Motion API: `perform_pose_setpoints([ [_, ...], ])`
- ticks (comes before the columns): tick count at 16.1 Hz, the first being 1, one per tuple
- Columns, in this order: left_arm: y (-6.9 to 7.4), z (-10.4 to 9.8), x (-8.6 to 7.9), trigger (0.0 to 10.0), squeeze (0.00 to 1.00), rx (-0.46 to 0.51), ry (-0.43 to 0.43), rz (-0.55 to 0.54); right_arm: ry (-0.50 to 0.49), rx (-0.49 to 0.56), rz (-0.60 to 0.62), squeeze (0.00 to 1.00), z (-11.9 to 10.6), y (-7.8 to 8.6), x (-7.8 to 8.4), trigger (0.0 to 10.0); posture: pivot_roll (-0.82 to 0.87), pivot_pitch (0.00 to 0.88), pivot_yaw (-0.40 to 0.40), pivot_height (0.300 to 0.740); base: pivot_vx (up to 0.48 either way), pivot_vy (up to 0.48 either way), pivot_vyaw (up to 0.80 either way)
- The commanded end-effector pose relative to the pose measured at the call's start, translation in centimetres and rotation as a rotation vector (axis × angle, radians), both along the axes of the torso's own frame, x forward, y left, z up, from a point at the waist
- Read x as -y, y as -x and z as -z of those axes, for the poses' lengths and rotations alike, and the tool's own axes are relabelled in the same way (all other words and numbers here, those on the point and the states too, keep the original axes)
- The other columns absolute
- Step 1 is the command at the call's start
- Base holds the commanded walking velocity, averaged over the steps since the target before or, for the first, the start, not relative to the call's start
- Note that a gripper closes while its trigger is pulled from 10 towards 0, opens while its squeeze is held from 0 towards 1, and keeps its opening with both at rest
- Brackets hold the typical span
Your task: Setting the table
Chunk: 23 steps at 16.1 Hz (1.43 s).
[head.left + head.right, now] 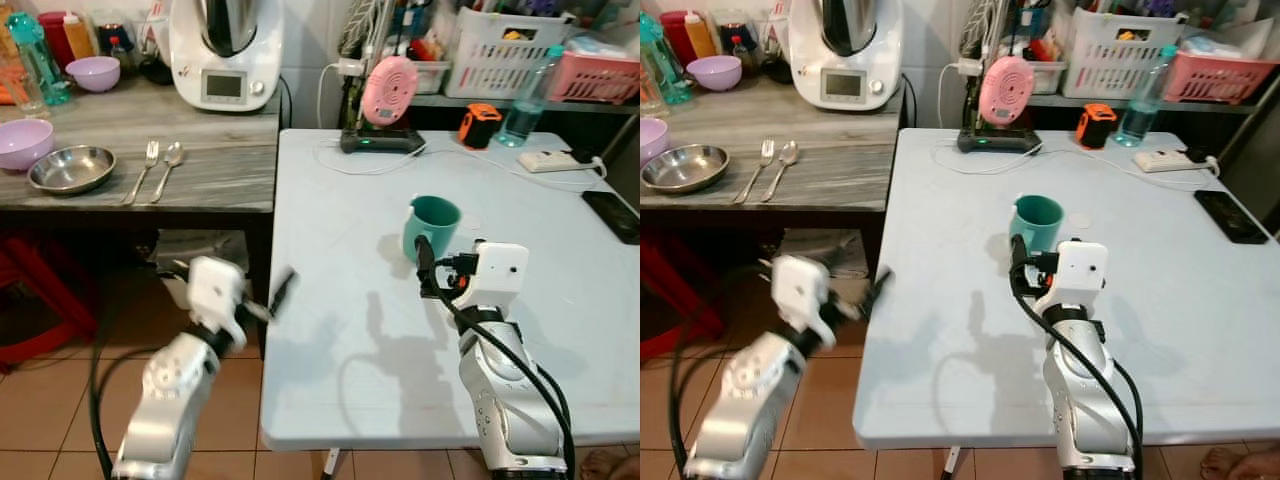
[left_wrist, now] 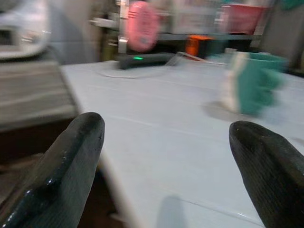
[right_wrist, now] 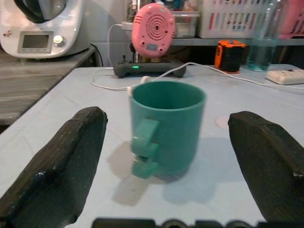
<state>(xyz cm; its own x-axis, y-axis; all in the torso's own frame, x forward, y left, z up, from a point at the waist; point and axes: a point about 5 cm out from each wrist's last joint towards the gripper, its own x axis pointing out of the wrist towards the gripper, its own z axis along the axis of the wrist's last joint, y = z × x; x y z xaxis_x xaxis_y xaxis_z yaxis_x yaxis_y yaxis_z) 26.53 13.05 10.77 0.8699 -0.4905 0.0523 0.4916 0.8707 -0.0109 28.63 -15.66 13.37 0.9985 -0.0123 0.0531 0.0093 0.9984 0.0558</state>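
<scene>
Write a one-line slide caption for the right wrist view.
Open right gripper facing an upright teal mug on the pale table, pink speaker behind.

A teal mug (image 1: 432, 226) stands upright on the pale blue table (image 1: 350, 300), near its middle, mouth open. On the counter (image 1: 220, 160) to the left lie a steel bowl (image 1: 71, 168), a fork (image 1: 144, 168) and spoon (image 1: 167, 168) side by side, and a purple bowl (image 1: 22, 142).

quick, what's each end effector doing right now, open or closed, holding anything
Left end effector: open, empty, at the white table's left edge.
Right end effector: open, empty, just short of the green mug.
</scene>
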Motion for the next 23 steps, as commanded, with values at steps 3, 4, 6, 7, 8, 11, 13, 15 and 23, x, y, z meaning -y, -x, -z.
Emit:
perform_pose_setpoints([
  [3,1.2,-0.3,0.3,10.0,0.00,0.009,-0.011,0.141,0.009,-0.029,0.006,0.00,0.4,-0.2,0.0,10.0,-0.02,0.000,-0.040,0.740,0.000,0.000,0.00],
  [4,1.4,-0.3,0.4,10.0,0.00,0.008,-0.012,0.168,0.009,-0.029,0.006,0.00,0.4,-0.3,-0.1,10.0,-0.02,0.000,-0.042,0.740,0.000,0.000,0.00],
  [6,1.7,-0.5,0.4,10.0,0.00,0.014,-0.016,0.206,0.023,-0.031,0.029,0.00,0.2,-0.9,0.1,10.0,-0.02,0.002,-0.042,0.740,0.000,0.000,0.00],
  [7,1.7,-0.5,0.4,10.0,0.00,0.016,-0.016,0.209,0.025,-0.042,0.042,0.00,0.3,-1.3,0.1,10.0,-0.02,0.002,-0.042,0.740,0.000,0.000,0.00],
  [8,1.7,-0.6,0.4,10.0,0.00,0.023,-0.022,0.220,0.021,-0.066,0.050,0.00,0.6,-1.9,-0.1,10.0,-0.02,0.010,-0.040,0.740,0.000,0.000,0.00],
  [11,1.9,-0.8,0.3,10.0,0.00,0.028,-0.032,0.241,0.019,-0.110,0.034,0.00,1.0,-3.2,-1.7,10.0,-0.02,0.034,-0.036,0.740,0.000,0.000,0.00],
  [13,2.2,-0.8,0.2,10.0,0.00,0.021,-0.032,0.247,0.006,-0.125,0.020,0.00,1.2,-3.8,-2.7,10.0,-0.01,0.042,-0.040,0.740,0.000,0.000,0.00],
  [15,2.5,-0.7,0.2,10.0,0.00,0.013,-0.033,0.259,0.005,-0.127,-0.002,0.00,1.1,-4.6,-3.8,10.0,-0.01,0.049,-0.042,0.740,0.000,0.000,0.00],
  [23,2.7,-1.2,0.7,10.0,0.00,0.009,-0.021,0.294,0.042,-0.134,0.057,0.00,0.9,-6.4,-2.1,1.8,-0.01,0.066,-0.042,0.740,0.000,0.000,0.00],
])
